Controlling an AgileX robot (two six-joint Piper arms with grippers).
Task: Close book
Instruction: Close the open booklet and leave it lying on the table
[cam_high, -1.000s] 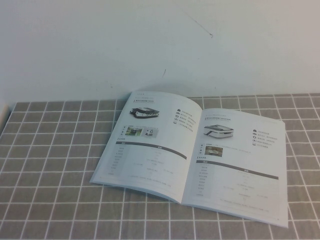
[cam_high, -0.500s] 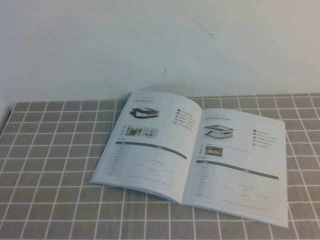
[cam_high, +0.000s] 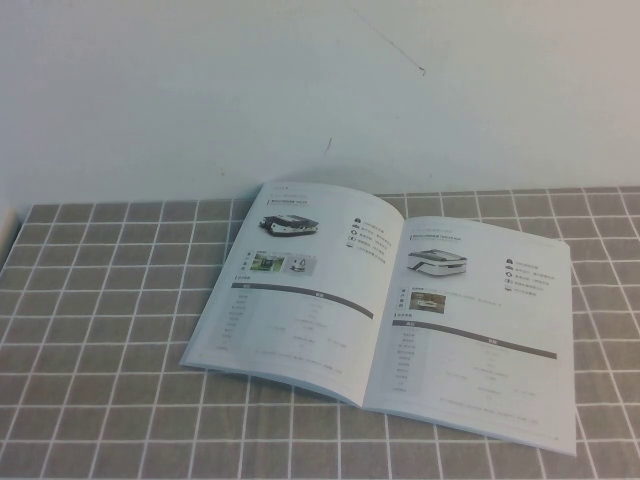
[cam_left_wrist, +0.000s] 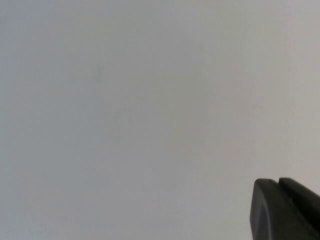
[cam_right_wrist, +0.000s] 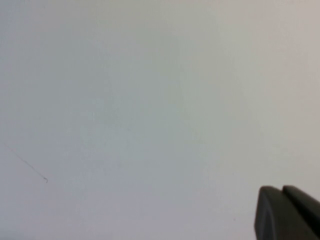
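Observation:
An open book (cam_high: 390, 310) lies flat on the grey checked tablecloth (cam_high: 100, 330) in the high view, its spine running from the far middle toward the near edge. Both pages show printed product pictures and tables. Neither arm appears in the high view. In the left wrist view, my left gripper (cam_left_wrist: 278, 181) shows only as dark fingertips pressed together against the plain white wall (cam_left_wrist: 125, 100). My right gripper (cam_right_wrist: 282, 188) looks the same in the right wrist view, shut and holding nothing, facing the white wall (cam_right_wrist: 150, 100). The book is in neither wrist view.
A white wall (cam_high: 320, 90) rises right behind the table, close to the book's far edge. Grey cloth lies bare to the left of the book and along the near edge. A thin scratch (cam_right_wrist: 27, 164) marks the wall.

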